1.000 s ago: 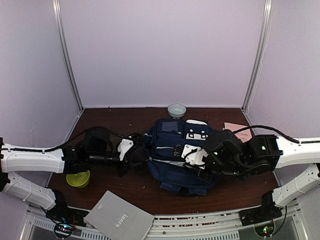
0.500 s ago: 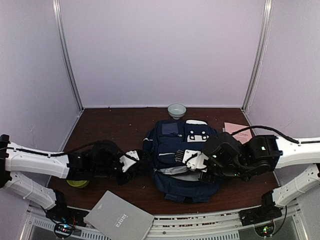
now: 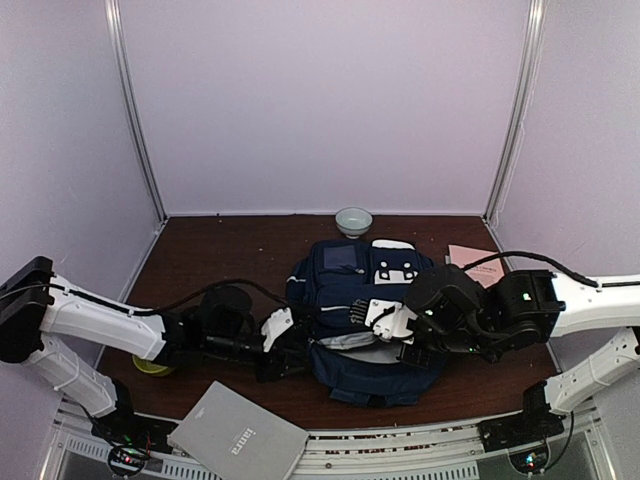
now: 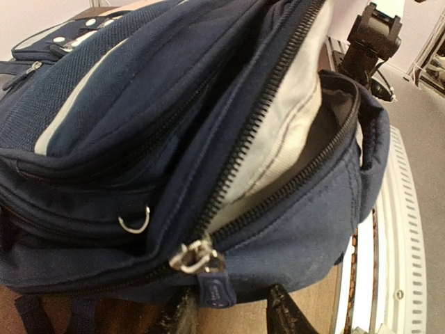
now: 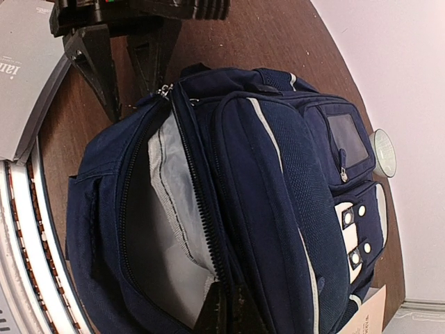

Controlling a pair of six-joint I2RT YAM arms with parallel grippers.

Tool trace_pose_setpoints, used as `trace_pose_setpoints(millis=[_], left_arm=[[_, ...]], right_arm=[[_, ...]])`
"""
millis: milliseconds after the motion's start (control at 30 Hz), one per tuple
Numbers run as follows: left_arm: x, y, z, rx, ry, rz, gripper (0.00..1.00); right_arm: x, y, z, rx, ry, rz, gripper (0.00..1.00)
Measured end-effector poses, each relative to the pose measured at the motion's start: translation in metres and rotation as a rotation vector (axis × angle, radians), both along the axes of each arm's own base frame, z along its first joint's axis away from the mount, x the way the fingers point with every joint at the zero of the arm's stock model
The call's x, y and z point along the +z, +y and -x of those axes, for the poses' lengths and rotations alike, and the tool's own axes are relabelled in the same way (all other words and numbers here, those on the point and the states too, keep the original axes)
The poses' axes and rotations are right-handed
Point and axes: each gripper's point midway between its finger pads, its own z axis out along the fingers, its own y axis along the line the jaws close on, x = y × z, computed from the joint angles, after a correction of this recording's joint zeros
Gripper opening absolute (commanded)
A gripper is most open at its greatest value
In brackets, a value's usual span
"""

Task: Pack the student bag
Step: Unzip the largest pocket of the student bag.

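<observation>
On the middle of the dark wooden table [image 3: 220, 250], the navy student bag [image 3: 365, 300] lies flat, its main compartment unzipped and pale grey lining showing. A grey book [image 3: 238, 438] rests at the near edge, apart from the bag. The right gripper [image 5: 226, 313] is pressed together on the zip edge of the bag's flap, holding the mouth open. The left gripper [image 4: 233, 314] sits low at the bag's near-left corner, fingers spread either side of the zip pull [image 4: 198, 257]. The step appears to be widening the opening; next, the left fingers likely need to close on that pull and draw it along the track
</observation>
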Motion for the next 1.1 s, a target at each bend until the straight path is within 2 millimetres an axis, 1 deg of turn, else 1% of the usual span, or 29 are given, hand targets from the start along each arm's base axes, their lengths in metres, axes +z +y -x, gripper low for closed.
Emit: trace_pose_setpoints(millis=[100,167,233,333,367,400,433,533,633,867,967,1100], left_arm=[[-0.004,-0.006,-0.003,0.01,0.032,-0.002,0.47],[-0.003,-0.005,-0.006,0.026,0.044,0.002,0.47],[-0.001,-0.005,-0.01,0.04,0.048,0.016,0.43],[0.002,-0.005,-0.012,0.046,0.057,0.031,0.34],[0.001,-0.006,-0.012,0.044,0.061,0.031,0.29],[0.001,-0.006,-0.012,0.043,0.065,0.029,0.21],[0.0,-0.008,-0.013,0.042,0.067,0.027,0.17],[-0.002,-0.01,-0.014,0.041,0.069,0.024,0.11],[0.001,-0.01,-0.014,0.039,0.062,0.028,0.0],[0.02,-0.002,-0.012,0.035,0.005,0.058,0.0],[0.02,0.001,-0.012,0.038,-0.002,0.049,0.0],[0.018,0.009,-0.017,0.076,-0.023,0.026,0.0]], right_arm=[[0.0,0.0,0.0,-0.001,0.0,0.001,0.0],[0.0,0.0,0.0,-0.001,-0.001,0.0,0.0],[0.0,0.0,0.0,-0.002,-0.001,0.0,0.0],[0.0,0.0,0.0,-0.002,-0.001,-0.001,0.0],[0.0,0.0,0.0,-0.002,-0.001,-0.001,0.0],[0.0,-0.001,0.0,-0.002,-0.001,-0.001,0.0],[0.0,-0.001,0.0,-0.003,-0.001,-0.001,0.0],[0.0,-0.001,0.0,-0.003,-0.001,-0.001,0.0],[0.0,-0.001,0.0,-0.004,0.0,-0.001,0.0],[-0.001,-0.001,0.0,-0.005,-0.002,-0.006,0.0],[-0.001,-0.001,-0.001,-0.007,-0.003,-0.01,0.0],[0.0,-0.002,0.0,-0.01,-0.005,-0.013,0.0]])
